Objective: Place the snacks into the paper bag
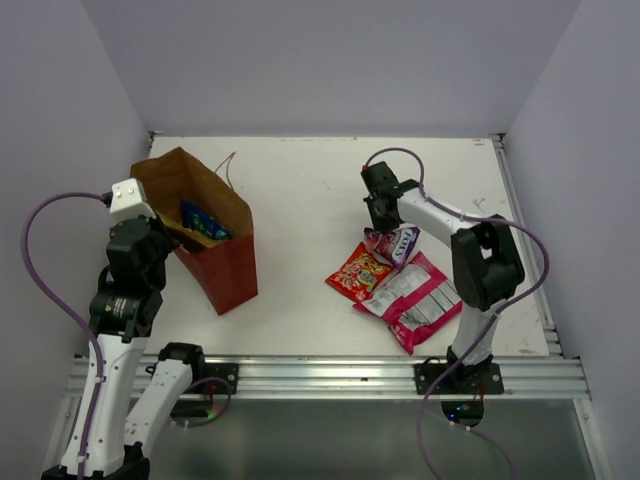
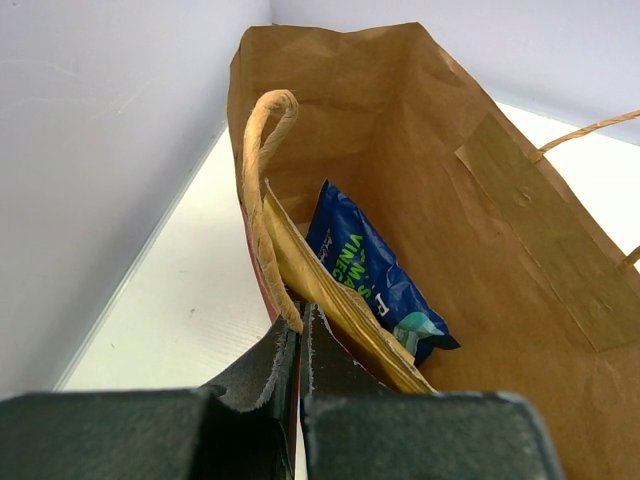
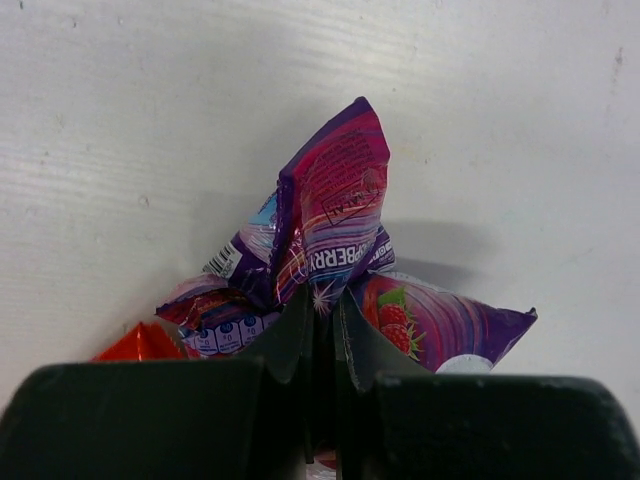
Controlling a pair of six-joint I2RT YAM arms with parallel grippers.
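Observation:
The paper bag (image 1: 228,268) stands open at the left, red-brown outside and kraft brown inside (image 2: 420,150). My left gripper (image 1: 168,238) (image 2: 298,322) is shut on its near wall, beside a string handle (image 2: 262,150). Inside leans a dark blue packet (image 2: 362,262) (image 1: 200,219). At the right, my right gripper (image 1: 386,230) (image 3: 322,300) is shut on the crumpled small purple packet (image 3: 330,205) (image 1: 397,243). A red colourful packet (image 1: 360,272) and a pink-and-silver packet (image 1: 415,295) lie flat just in front of it.
The white table (image 1: 300,200) is walled on the left, back and right. An aluminium rail (image 1: 330,375) runs along its near edge, with both arm bases on it. The bag's far handle (image 1: 228,165) sticks up over the table.

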